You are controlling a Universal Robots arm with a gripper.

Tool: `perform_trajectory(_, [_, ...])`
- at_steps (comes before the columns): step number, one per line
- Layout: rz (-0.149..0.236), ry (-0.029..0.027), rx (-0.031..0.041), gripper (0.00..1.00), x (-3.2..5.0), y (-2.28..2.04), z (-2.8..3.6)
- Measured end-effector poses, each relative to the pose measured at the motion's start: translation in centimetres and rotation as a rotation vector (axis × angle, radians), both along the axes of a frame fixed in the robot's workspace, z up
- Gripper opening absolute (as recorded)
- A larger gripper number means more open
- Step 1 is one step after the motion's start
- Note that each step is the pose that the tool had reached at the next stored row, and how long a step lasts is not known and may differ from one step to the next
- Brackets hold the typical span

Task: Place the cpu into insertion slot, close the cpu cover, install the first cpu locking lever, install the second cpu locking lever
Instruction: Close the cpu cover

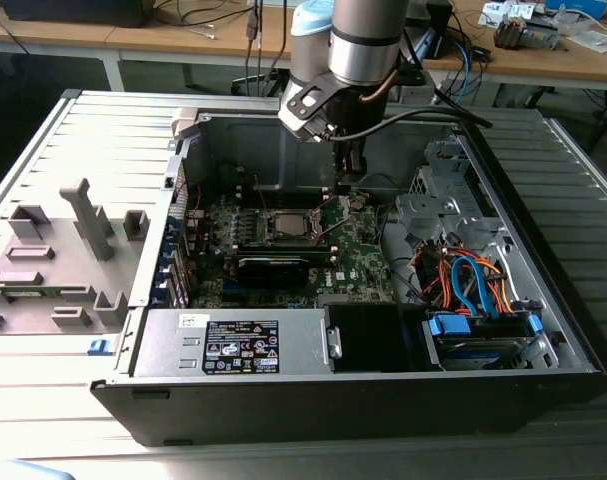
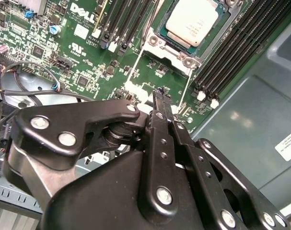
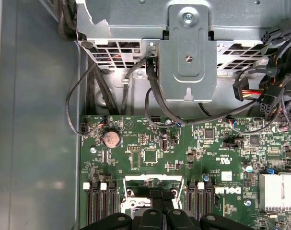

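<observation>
The cpu lies flat in the insertion slot on the green board, its silver top showing. A silvery frame, the cpu cover, stands open, tilted up off the chip toward the gripper. A thin metal lever stands up at the socket's side farthest from the gripper. My gripper hovers beside the socket, toward the exterior view's right, a little above the board. Its fingers are shut with nothing between them. In the first wrist view the gripper points at the socket's edge.
A long black card lies in front of the socket. The power supply fills the case's front. A drive cage with coloured cables stands at the exterior view's right. Memory slots flank the socket. A grey fixture lies outside the case.
</observation>
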State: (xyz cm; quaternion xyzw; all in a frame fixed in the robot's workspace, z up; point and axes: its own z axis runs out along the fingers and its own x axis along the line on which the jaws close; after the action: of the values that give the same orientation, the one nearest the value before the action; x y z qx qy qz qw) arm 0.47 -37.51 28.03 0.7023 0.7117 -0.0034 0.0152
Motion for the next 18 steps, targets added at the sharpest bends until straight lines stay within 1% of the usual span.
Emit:
perform_trajectory(7, [0.000,-0.0001,0.0001,0.11,0.38,0.00,0.00])
perform_trajectory(15, [0.000,-0.0001,0.0001,0.11,1.09,0.00,-0.01])
perform_trajectory(18, [0.000,0.0000,-0.0001,0.11,1.23,-0.01,-0.02])
